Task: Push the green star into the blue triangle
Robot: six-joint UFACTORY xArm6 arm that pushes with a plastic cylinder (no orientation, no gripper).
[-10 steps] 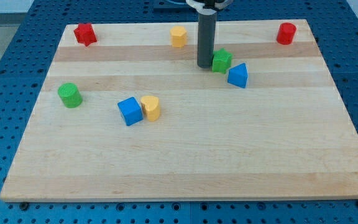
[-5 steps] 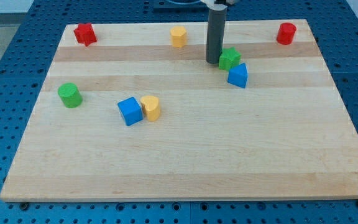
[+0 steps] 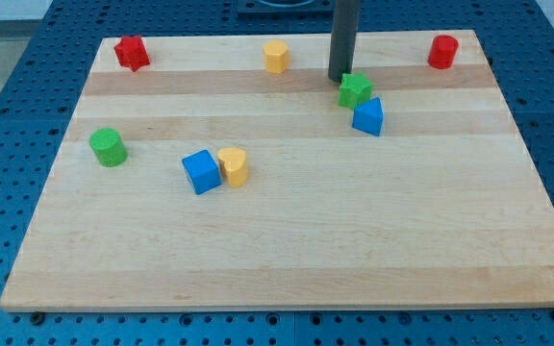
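1. Since the green star [image 3: 355, 90] sits touching or just above the blue triangle [image 3: 367, 116], toward the tabletop's [image 3: 287, 240] top right, a hard shove could knock both apart.
2. Off-centre contact from my tip [image 3: 339, 79], just above-left of the star, may spin it past the triangle.
3. No pincer exists here; only a rod.

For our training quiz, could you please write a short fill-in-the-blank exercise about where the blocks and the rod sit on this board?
1. My tip sits just toward the view's top-left of the green ____.
2. The green star touches the ____ triangle.
3. The blue cube sits beside a ____ block.

Missing words: star; blue; yellow
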